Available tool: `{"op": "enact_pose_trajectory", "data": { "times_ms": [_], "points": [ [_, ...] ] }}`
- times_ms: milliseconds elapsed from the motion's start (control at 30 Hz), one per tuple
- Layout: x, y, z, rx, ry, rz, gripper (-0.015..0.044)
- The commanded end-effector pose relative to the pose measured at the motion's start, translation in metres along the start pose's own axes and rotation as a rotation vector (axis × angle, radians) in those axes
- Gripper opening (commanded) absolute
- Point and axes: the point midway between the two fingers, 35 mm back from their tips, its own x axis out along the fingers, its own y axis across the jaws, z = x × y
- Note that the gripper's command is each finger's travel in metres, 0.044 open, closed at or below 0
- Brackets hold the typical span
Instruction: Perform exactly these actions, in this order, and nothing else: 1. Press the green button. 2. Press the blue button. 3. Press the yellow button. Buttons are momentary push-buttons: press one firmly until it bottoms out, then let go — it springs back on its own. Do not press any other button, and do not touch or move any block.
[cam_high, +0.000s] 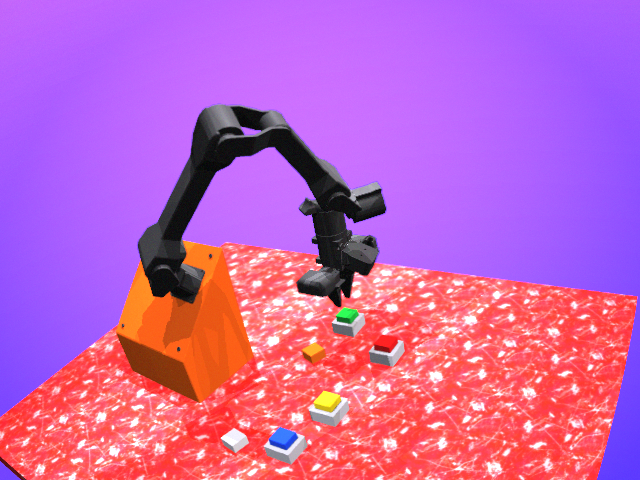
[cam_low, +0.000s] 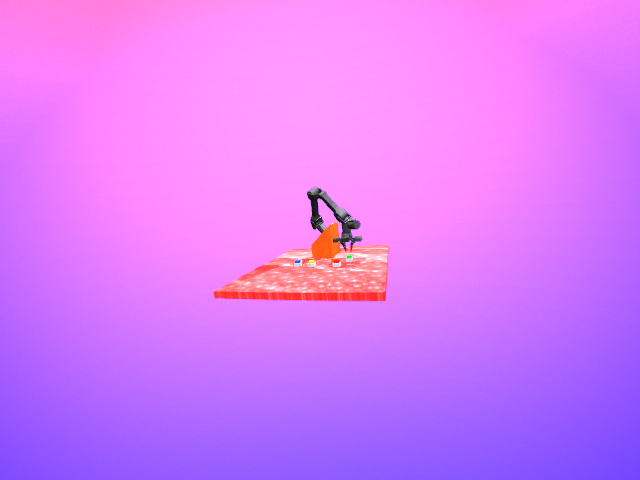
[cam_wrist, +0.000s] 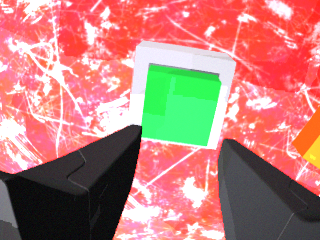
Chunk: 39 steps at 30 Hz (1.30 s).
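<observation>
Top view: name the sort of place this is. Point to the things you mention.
Probably a robot practice tabletop: an arm on an orange wedge base (cam_high: 222, 356) (cam_low: 324, 248), and coloured push-buttons, such as the red button (cam_high: 386, 343) (cam_low: 336, 262), on a red-and-white patterned surface (cam_high: 491, 372) (cam_low: 330, 281).

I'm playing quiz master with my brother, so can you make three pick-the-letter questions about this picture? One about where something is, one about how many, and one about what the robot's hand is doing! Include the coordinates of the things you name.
1. Which colour button is closest to the white block (cam_high: 234, 440)?
A) Red
B) Blue
C) Green

2. How many buttons are on the table?
A) Two
B) Six
C) Four

3. How are the fingers of the hand (cam_high: 342, 301) (cam_low: 348, 250) (cam_wrist: 182, 134)?
A) Apart, holding nothing
B) Squeezing a block
C) Pressed tight together

Answers:
1. B: in the top view, the blue button (cam_high: 283, 438) (cam_low: 297, 262) is right next to it.
2. C: the blue button, green button (cam_high: 347, 315) (cam_low: 349, 256) (cam_wrist: 182, 105), red button (cam_high: 386, 343) (cam_low: 336, 261) and yellow button (cam_high: 327, 401) (cam_low: 311, 261) make four.
3. A: the wrist view shows a gap between the fingertips, with nothing gripped.
</observation>
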Motion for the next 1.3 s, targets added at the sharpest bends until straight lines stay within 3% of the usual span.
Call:
{"op": "enact_pose_trajectory", "data": {
  "times_ms": [0,1267],
  "points": [
    [-0.001,0.001,0.002,-0.004,-0.011,0.004,0.0020],
    [0.034,0.000,0.003,-0.003,-0.011,0.002,0.0020]
  ]
}}
